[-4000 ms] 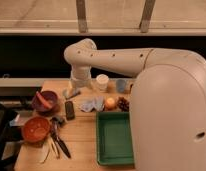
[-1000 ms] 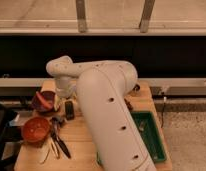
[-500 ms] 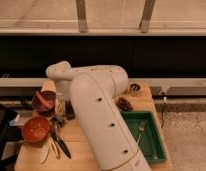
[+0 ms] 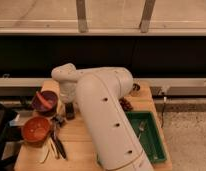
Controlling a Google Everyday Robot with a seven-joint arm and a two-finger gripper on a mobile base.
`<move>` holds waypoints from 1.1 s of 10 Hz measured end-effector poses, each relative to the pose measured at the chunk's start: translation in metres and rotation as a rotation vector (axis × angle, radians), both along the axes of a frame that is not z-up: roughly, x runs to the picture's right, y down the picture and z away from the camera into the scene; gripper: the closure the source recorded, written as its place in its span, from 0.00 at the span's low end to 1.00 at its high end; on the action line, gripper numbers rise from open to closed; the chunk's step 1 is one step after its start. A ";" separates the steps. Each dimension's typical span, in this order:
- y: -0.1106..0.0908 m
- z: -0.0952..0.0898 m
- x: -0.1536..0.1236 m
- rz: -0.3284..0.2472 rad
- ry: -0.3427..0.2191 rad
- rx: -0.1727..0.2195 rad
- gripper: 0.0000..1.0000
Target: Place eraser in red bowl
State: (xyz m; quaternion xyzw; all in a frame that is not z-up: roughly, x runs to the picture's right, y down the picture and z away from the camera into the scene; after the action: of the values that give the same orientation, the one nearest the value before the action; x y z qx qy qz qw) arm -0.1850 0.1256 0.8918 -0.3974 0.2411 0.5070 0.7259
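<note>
**Our arm folded down at the left**

Our white arm (image 4: 108, 115) rises thick from the lower right and fills the middle of the view, narrowing toward a rounded bend at the upper left. From that bend our wrist (image 4: 68, 90) turns straight down. The gripper (image 4: 69, 104) hangs below it, pointing downward, low over the left half of the desk (image 4: 71, 142). Little of it shows past the wrist.
</note>
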 end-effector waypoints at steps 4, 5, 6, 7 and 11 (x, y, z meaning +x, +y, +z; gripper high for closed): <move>0.002 0.005 -0.003 0.005 -0.014 0.000 0.76; 0.001 0.005 -0.004 0.007 -0.017 0.000 0.87; 0.001 0.004 -0.005 0.008 -0.019 -0.001 0.95; 0.001 0.004 -0.006 0.009 -0.021 0.000 1.00; -0.030 -0.017 -0.013 -0.042 -0.011 0.061 1.00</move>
State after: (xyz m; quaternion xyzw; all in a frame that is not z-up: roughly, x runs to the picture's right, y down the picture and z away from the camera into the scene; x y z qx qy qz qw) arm -0.1982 0.0955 0.8748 -0.3726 0.2301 0.4965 0.7495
